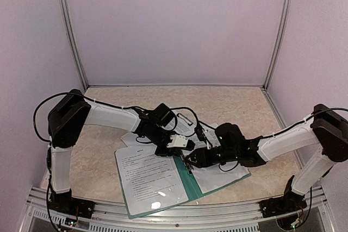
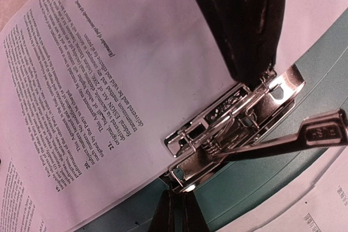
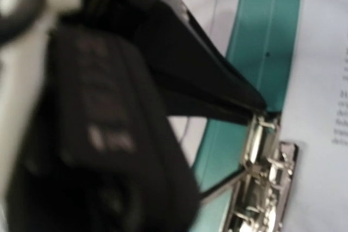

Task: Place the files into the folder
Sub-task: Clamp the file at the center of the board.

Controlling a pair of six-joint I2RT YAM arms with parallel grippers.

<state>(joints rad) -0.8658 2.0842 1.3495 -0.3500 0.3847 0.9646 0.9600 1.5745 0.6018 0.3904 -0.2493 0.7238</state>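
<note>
beige bench (image 1: 228,101) bears the open folder (image 1: 189,180); left tool (image 2: 255,77), pinched shut, pins the metal clip (image 2: 228,123) beneath it, likely steadying it; right tool (image 1: 190,162): opening unclear.

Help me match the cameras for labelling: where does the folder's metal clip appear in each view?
Top external: metal clip just below picture centre, small and hard to make out.
Left wrist: lower centre-right, large and sharp.
Right wrist: lower right, blurred.
Shared landmark: the teal folder spine under it.
</note>
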